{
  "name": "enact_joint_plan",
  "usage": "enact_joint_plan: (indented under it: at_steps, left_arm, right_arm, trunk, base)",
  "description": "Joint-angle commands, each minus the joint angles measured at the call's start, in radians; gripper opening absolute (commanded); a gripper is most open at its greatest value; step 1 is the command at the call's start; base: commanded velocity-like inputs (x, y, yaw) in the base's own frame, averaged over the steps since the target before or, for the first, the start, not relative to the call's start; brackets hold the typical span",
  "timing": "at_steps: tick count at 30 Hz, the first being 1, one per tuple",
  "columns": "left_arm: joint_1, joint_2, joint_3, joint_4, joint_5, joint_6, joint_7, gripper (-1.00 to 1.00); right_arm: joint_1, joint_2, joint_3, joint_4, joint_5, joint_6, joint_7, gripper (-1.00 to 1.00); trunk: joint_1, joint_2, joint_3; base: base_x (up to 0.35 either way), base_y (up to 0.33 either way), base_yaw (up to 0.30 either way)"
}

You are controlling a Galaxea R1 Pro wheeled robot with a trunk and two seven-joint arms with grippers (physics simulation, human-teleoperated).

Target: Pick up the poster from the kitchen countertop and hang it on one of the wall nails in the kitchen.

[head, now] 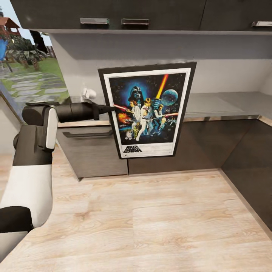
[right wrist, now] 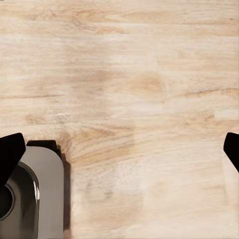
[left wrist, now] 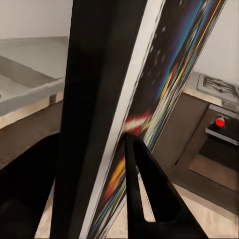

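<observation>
In the head view, the left hand point(head: 112, 108) grips the left edge of the poster point(head: 148, 109), which hangs upright in the air before the grey bench point(head: 219, 105); the poster hides part of the bench and the cabinet fronts behind it. In the left wrist view, the poster point(left wrist: 107, 99) runs edge-on between dark fingers point(left wrist: 149, 189), its art smeared into streaks. In the right wrist view, the right hand point(right wrist: 119, 154) stands wide over the wooden floor point(right wrist: 134, 89), its fingertips cut off at the edges.
</observation>
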Motion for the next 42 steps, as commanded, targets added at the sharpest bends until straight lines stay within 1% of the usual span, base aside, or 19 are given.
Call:
enact_joint_plan:
  at_steps: [1, 3, 9, 19, 26, 34, 42]
  left_arm:
    - [0.013, 0.0, 0.0, 0.0, 0.009, 0.009, 0.001, -1.0]
    - [0.051, 0.0, 0.0, 0.003, 0.007, 0.008, 0.003, -1.0]
    - [0.083, -0.001, 0.0, 0.01, 0.006, 0.008, 0.005, -1.0]
    - [0.106, -0.001, 0.0, 0.016, 0.005, 0.006, 0.005, -1.0]
    - [0.111, -0.001, 0.001, 0.02, 0.005, 0.001, 0.006, -1.0]
    - [0.111, 0.0, 0.002, 0.064, 0.005, -0.001, 0.007, -1.0]
    - [0.111, 0.0, 0.002, 0.085, 0.005, -0.002, 0.007, -1.0]
  right_arm:
    - [-0.002, 0.0, 0.001, 0.004, -0.004, -0.005, 0.002, 1.0]
    - [-0.002, 0.0, 0.001, 0.004, -0.004, -0.005, 0.002, 1.0]
    - [-0.002, 0.0, 0.001, 0.004, -0.004, -0.005, 0.002, 1.0]
    - [-0.002, 0.0, 0.001, 0.005, -0.004, -0.005, 0.002, 1.0]
    - [-0.002, -0.001, 0.001, 0.005, -0.004, -0.005, 0.002, 1.0]
    - [-0.002, 0.0, 0.001, 0.005, -0.004, -0.005, 0.002, 1.0]
    - [-0.002, -0.001, 0.001, 0.005, -0.004, -0.005, 0.002, 1.0]
  trunk:
    - [0.0, 0.0, 0.001]
    - [0.0, 0.0, 0.003]
    - [0.0, 0.0, 0.013]
    - [0.0, 0.0, 0.029]
    - [0.0, 0.0, 0.04]
    - [0.0, 0.0, 0.054]
    - [0.0, 0.0, 0.067]
  base:
    - [0.0, 0.0, 0.0]
    - [0.0, 0.0, 0.0]
    - [0.0, 0.0, 0.0]
    - [0.0, 0.0, 0.0]
    - [0.0, 0.0, 0.0]
    - [0.0, 0.0, 0.0]
    - [0.0, 0.0, 0.0]
